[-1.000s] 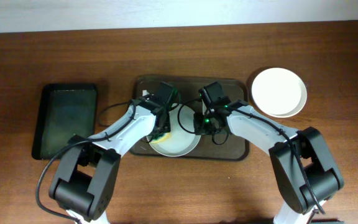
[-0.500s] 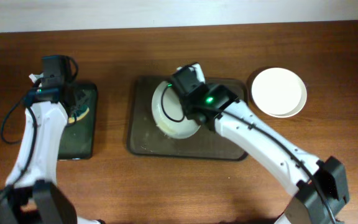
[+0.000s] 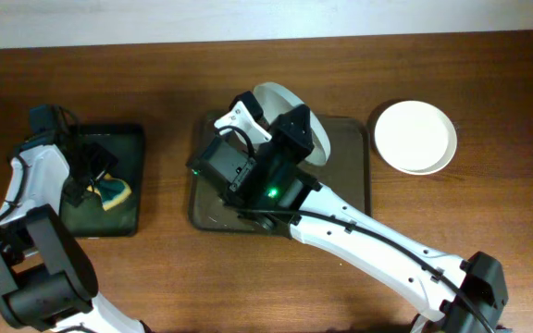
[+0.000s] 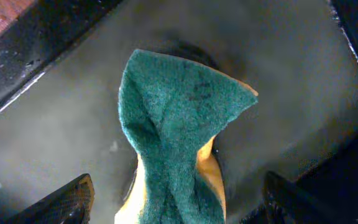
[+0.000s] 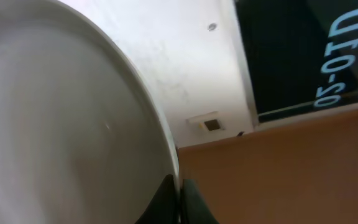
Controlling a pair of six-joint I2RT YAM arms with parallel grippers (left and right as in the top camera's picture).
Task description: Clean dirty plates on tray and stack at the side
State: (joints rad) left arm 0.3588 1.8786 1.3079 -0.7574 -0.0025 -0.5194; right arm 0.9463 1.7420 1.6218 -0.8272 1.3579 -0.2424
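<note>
Overhead: the right gripper [image 3: 290,125] is raised above the brown tray [image 3: 352,190] and holds the lifted plate [image 3: 280,92] tilted up on edge, clear of the tray floor. The side plate [image 3: 415,137] sits on the table [image 3: 266,65] just right of the tray. Whether it is one plate or several stacked cannot be told from above. The visible part of the brown tray is bare, though the arm hides much of it. Far to the left, the left gripper [image 3: 83,178] is over the black tray [image 3: 132,137], beside the sponge [image 3: 111,191].

Left wrist: the sponge [image 4: 173,124], green on top and yellow beneath, lies crumpled on the black tray [image 4: 55,130]. The fingers stand wide on either side and do not press it.

Right wrist: the jaws are pinched on the rim of the lifted plate [image 5: 61,112], whose inner face looks clean and glossy.

By my reading, scrubbing of this plate is over. It has yet to go onto the side plate, and no third plate is in sight.
</note>
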